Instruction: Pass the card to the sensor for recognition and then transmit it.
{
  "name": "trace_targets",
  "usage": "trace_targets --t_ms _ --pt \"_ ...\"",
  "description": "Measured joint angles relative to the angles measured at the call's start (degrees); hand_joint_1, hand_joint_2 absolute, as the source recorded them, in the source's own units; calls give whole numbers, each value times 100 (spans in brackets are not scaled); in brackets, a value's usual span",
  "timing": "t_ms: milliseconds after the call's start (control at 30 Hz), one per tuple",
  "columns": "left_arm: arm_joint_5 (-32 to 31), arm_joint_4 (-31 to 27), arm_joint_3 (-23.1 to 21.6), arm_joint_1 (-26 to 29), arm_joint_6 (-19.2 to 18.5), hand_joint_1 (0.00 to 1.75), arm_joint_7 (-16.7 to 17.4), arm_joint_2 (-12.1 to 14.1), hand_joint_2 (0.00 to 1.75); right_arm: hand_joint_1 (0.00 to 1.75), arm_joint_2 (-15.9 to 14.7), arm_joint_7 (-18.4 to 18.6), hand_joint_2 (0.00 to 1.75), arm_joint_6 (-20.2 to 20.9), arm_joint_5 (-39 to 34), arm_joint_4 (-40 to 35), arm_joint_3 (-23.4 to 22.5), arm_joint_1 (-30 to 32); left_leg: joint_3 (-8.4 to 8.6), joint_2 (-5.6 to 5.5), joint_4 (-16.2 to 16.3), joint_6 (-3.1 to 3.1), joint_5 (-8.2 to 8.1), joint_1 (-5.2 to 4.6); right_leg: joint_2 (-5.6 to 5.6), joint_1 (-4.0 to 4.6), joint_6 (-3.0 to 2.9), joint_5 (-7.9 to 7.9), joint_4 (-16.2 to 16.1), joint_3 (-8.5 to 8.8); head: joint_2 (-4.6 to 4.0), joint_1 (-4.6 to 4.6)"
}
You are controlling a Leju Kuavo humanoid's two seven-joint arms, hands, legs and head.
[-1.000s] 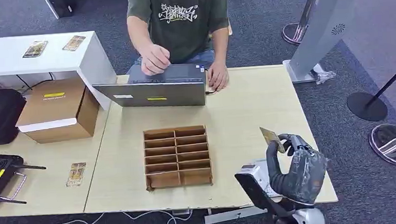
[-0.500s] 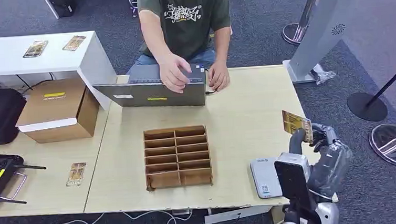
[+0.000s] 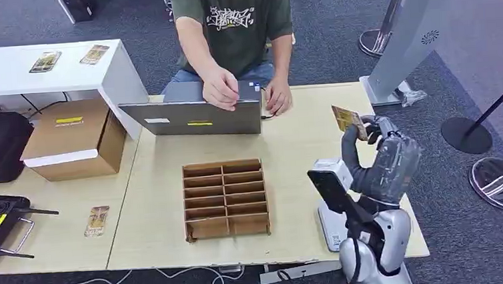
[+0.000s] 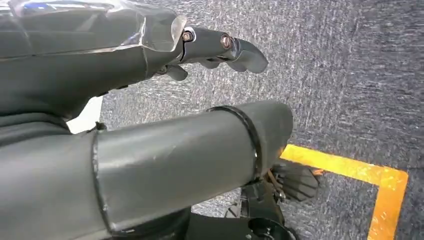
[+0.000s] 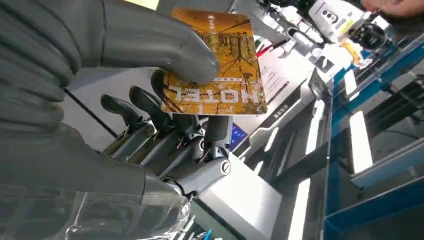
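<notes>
Head view: right robot hand (image 3: 379, 163) raised above the right part of the worktop (image 3: 302, 138), pinching the card (image 3: 349, 120) upright between thumb and fingers. Card held in the air, well above the white sensor (image 3: 331, 220), which lies flat near the front edge of the worktop, partly hidden behind the wrist. Card turned toward the far side, where a person (image 3: 237, 23) sits behind a grey laptop (image 3: 194, 118), both of the person's hands at the laptop and none reaching out. Between laptop and robot, a cardboard divider tray (image 3: 225, 198). No way to tell from this picture whether the sensor has read the card; judged from the raised position near the person's side, probably the handing-over step in progress, with the receiving not yet done.

Left wrist view: left robot hand (image 4: 220, 47) hanging over dark carpet with a yellow floor line (image 4: 350, 170), fingers apart and holding nothing.

Right wrist view: thick grey thumb pressing on the printed face of the card (image 5: 215, 65), darker fingers (image 5: 165, 120) supporting from behind. Grasp looks firm, near one edge of the card, most of the card free for somebody to take.
</notes>
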Motion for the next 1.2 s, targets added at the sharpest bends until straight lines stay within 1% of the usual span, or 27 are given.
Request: trace_targets --t_ms 200,300,400,567,700,933,1033,1200 --pt "-103 0 -70 -68 -50 0 131 -4 0 175 0 157 175 118 774 704 262 -798 1 -3 1 0 0 0 -5 0 0 0 0 0 0 2" --pt "-160 0 -109 -85 -92 0 149 -4 0 175 -2 236 175 157 1307 1001 393 -1072 2 0 1 0 0 0 0 0 -1 0 1 0 0 0" --pt "-205 0 -159 -95 -101 0 159 -4 0 175 -9 313 175 159 1674 1298 498 -1332 1 0 1 0 0 0 -1 0 -1 0 1 -1 0 0" --pt "-243 0 -241 -109 -101 0 218 -2 0 175 -37 372 175 72 2094 1812 656 -1719 1 0 1 0 0 0 -1 0 0 0 1 0 0 0" --pt "-273 0 -262 -119 -101 0 253 -4 0 175 -57 369 175 0 2251 2205 815 -2000 2 0 1 0 0 0 0 0 -1 0 1 0 0 0" --pt "-361 0 -319 -169 -149 0 321 13 0 175 -44 361 175 -186 2273 3030 1208 -2605 1 0 1 -1 1 1 0 0 -2 1 3 0 0 0" --pt "-383 0 -369 -192 -149 0 339 20 0 175 30 358 175 -295 2277 3397 1403 -2877 2 0 1 -3 2 1 1 0 -3 2 5 -1 0 0" --pt "-391 0 -391 -211 -151 0 352 20 0 175 227 382 175 -335 2282 3994 1665 -3366 2 0 1 -3 3 1 1 1 -3 2 6 -1 0 0"
